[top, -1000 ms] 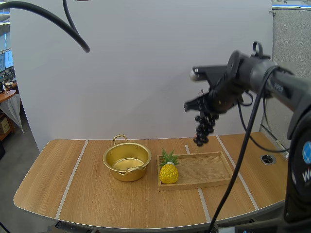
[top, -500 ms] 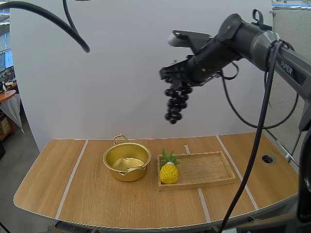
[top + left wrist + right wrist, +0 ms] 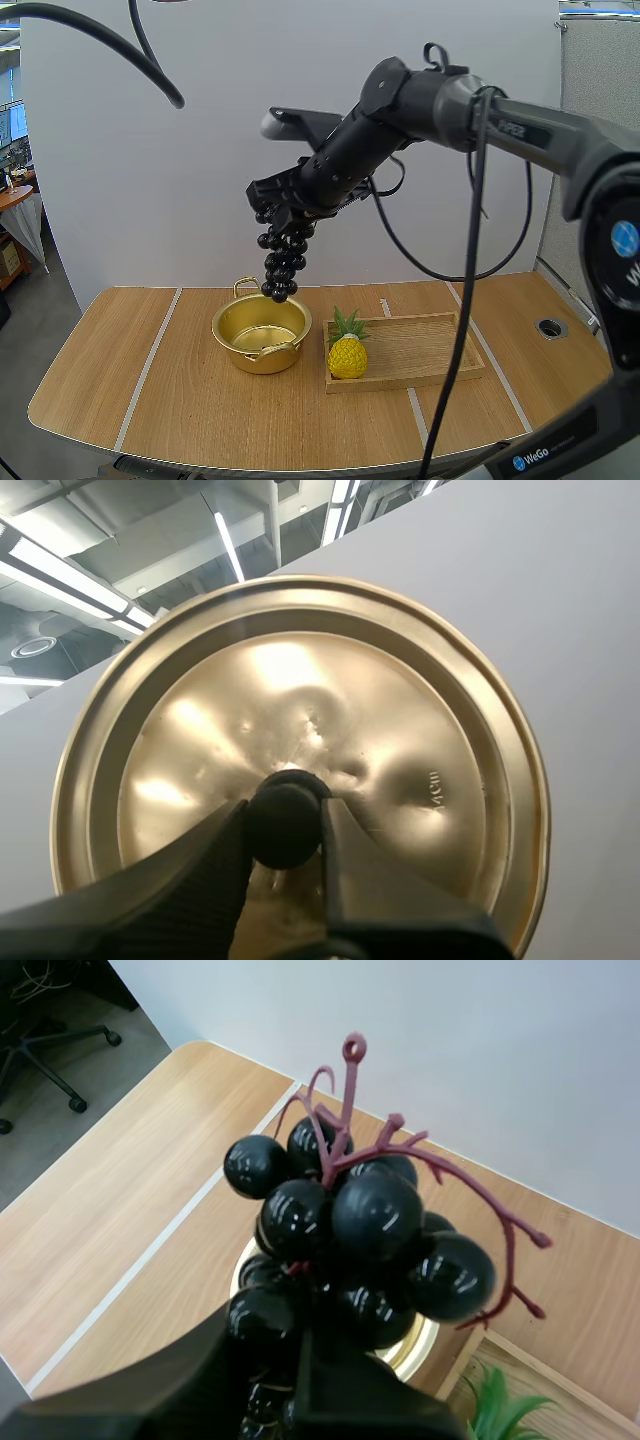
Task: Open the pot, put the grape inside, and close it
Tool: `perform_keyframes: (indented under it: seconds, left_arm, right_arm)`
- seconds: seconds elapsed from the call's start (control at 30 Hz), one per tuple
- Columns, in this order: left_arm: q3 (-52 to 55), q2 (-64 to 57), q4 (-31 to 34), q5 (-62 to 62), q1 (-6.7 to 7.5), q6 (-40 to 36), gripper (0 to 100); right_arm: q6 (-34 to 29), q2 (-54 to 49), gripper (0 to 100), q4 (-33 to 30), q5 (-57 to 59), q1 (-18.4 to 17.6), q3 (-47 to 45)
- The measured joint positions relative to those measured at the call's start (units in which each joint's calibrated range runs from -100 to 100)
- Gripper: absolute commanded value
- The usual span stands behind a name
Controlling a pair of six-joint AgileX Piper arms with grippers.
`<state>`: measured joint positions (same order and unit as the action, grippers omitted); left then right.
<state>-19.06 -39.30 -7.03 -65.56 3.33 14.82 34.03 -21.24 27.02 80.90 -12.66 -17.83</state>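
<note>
The pot [image 3: 262, 335] is open; its lid [image 3: 300, 710] is pinched by the knob [image 3: 284, 818] in the left end effector [image 3: 285, 838] and could be lost from so small a hold. The grape bunch [image 3: 281, 268], clenched in the right end effector [image 3: 292, 208], is hung above the pot's rim: released off-centre, it could be spilled. Room is left on the flat bench [image 3: 170, 400] beside the pot; a tray [image 3: 420, 350] with a pineapple [image 3: 347, 357] is set alongside

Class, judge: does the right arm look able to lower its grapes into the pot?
Probably yes: the pot stands open, the grapes hang just above it, and the left tool holds the lid.
</note>
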Motion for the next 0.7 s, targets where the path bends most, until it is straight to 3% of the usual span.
perform_keyframes:
  seconds: [0.37,0.7]
  left_arm:
    - [0.0,0.0,0.0,0.0,0.0,0.0,0]
    - [0.0,0.0,0.0,0.0,0.0,0.0,0]
  right_arm:
    - [0.75,8.11,0,-1.94,-9.64,-3.48,0.0]
    - [1.42,13.02,0,-3.91,-15.66,-3.87,0.05]
